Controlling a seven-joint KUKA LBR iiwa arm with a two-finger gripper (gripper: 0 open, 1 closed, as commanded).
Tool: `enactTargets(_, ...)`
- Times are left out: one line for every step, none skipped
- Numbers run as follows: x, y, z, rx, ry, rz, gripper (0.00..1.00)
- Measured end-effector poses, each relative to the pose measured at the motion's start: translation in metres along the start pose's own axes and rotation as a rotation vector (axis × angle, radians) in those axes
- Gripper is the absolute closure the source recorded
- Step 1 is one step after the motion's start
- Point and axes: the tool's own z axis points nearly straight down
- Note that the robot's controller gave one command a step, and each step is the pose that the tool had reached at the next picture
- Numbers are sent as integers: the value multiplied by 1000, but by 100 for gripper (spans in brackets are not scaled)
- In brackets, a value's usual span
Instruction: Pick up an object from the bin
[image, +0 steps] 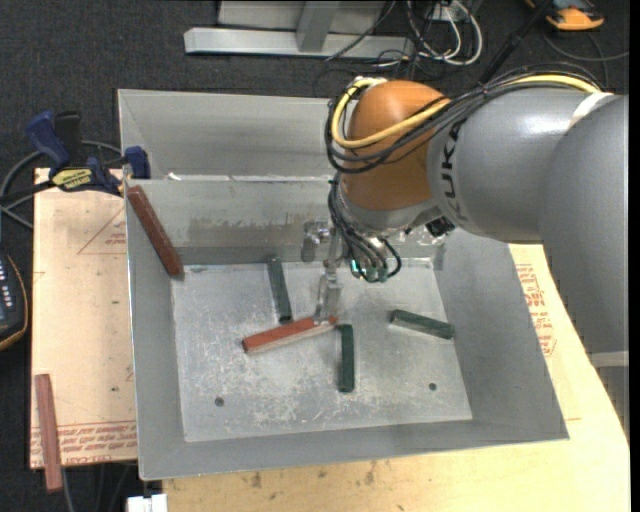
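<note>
My gripper (326, 300) reaches down below the orange wrist cover into the middle of the bin. Its lower end stands right at the right end of a flat red-brown bar (283, 337), which lies slanted on the bin floor. Whether it touches the bar I cannot tell. A dark green bar (345, 357) lies upright in the view just below and right of that end. A grey-green bar (278, 290) lies to the left of the gripper.
Another dark green bar (421, 324) lies to the right on the floor. A long brown bar (154, 232) leans against the bin's left wall. The arm and its cables cover the back right of the bin.
</note>
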Motion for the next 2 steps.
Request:
enactTargets(52,26,74,0,-10,-210,0)
enactTargets(51,26,73,-1,-9,-209,100)
